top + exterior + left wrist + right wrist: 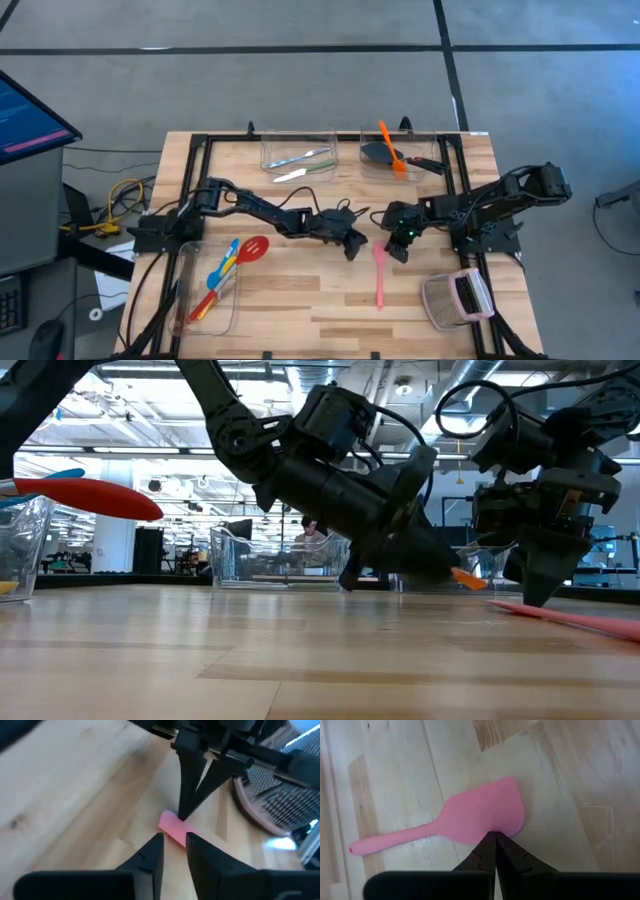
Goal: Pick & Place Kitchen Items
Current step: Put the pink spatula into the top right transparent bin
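Spatula (470, 817): pink, flat on the surface (300, 290) between both arms
Handling: likely light and bendy, lying low; the thin handle seems the best hold
Left gripper (173, 851): fingers slightly parted, just beside the blade edge
Right gripper (492, 851): fingers closed, tips pressing the blade
Hidden: contact under the tips; low view shows only a pink sliver

You are looking at a wooden worktop (300, 290) bearing three clear plastic bins: two (298, 150) (395, 150) are sitting side by side along the far edge, and one (205, 295) is lying near the front left corner. A grey mesh object with a pink part (457, 298) is resting near the front right corner. A monitor (30, 125) is glowing beyond the worktop's left edge, with yellow cables (125, 195) trailing beside it.
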